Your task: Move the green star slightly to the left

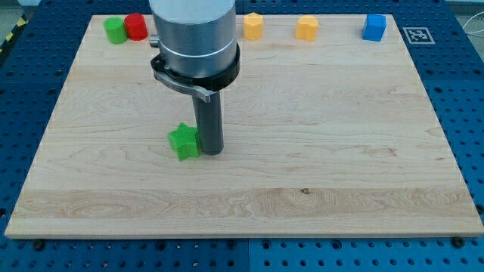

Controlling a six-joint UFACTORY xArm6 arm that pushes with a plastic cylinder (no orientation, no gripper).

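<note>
The green star (183, 141) lies on the wooden board (340, 151), left of centre. My tip (211, 152) rests on the board right against the star's right side, touching or nearly touching it. The dark rod rises from there to the large grey arm body (193, 38), which hides part of the board's top edge.
Along the view's top edge stand a green block (114, 29) and a red block (136, 26) at the left, two yellow blocks (252, 25) (307, 28) in the middle, and a blue block (374, 27) at the right. A blue perforated table surrounds the board.
</note>
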